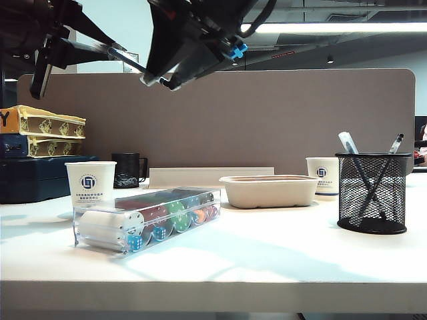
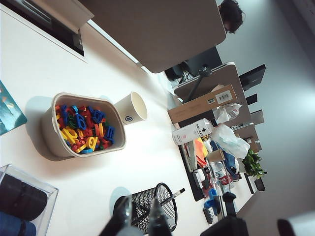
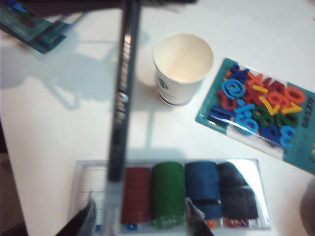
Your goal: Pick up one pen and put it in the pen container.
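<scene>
Chip box (image 1: 147,217): table front, 8 o'clock in the exterior view. Container (image 1: 372,193): 3 o'clock, upright, two other pens inside. Tray (image 1: 270,190): centre, behind. Pen (image 3: 119,108): aloft at 11 o'clock, well apart from container. Right gripper (image 3: 140,221): jaws wide, flanking pen's clear tip, gripping nothing. Left gripper (image 2: 140,216): jaws nearly together, clamping pen's other end.

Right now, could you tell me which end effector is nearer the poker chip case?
Right, probably. The right end effector hangs above the poker chip case; the left end effector is somewhat higher, farther left.
</scene>
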### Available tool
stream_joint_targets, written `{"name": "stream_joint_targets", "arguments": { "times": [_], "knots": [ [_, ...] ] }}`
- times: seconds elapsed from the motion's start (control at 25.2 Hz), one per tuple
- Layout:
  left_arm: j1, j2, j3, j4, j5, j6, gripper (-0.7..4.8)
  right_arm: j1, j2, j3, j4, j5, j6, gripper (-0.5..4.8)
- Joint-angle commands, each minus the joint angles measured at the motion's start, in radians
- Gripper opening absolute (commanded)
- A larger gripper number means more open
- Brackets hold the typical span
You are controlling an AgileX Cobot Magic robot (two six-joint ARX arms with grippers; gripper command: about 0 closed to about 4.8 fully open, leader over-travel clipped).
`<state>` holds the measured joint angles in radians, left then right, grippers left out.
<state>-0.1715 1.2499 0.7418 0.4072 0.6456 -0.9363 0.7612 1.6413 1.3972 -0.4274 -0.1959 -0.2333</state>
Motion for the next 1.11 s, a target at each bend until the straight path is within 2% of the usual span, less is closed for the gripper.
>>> {"name": "stream_joint_targets", "arguments": {
  "times": [0.04, 0.12, 0.28, 0.4, 0.79, 1.11],
  "knots": [
    [0.0, -0.002, 0.005, 0.014, 0.006, 0.009, -0.06, -0.017, -0.013, 0.006, -0.006, 0.016, 0.001, 2.57],
    [-0.001, -0.002, 0.005, 0.014, 0.006, 0.044, -0.06, -0.026, -0.024, 0.006, -0.018, 0.016, 0.001, 2.82],
    [-0.025, -0.002, 0.005, 0.013, -0.006, 0.11, -0.06, -0.051, -0.08, 0.005, -0.05, 0.014, 0.001, 2.91],
    [-0.048, -0.002, 0.005, 0.014, -0.031, 0.141, -0.06, -0.062, -0.121, 0.005, -0.056, 0.004, 0.009, 3.32],
    [-0.136, -0.002, 0.005, 0.021, -0.061, 0.23, -0.06, -0.098, -0.286, 0.005, -0.085, 0.045, 0.023, 3.34],
    [-0.164, -0.002, 0.005, 0.074, -0.066, 0.261, -0.06, -0.219, -0.37, 0.005, -0.145, 0.045, 0.023, 3.34]
  ]
}}
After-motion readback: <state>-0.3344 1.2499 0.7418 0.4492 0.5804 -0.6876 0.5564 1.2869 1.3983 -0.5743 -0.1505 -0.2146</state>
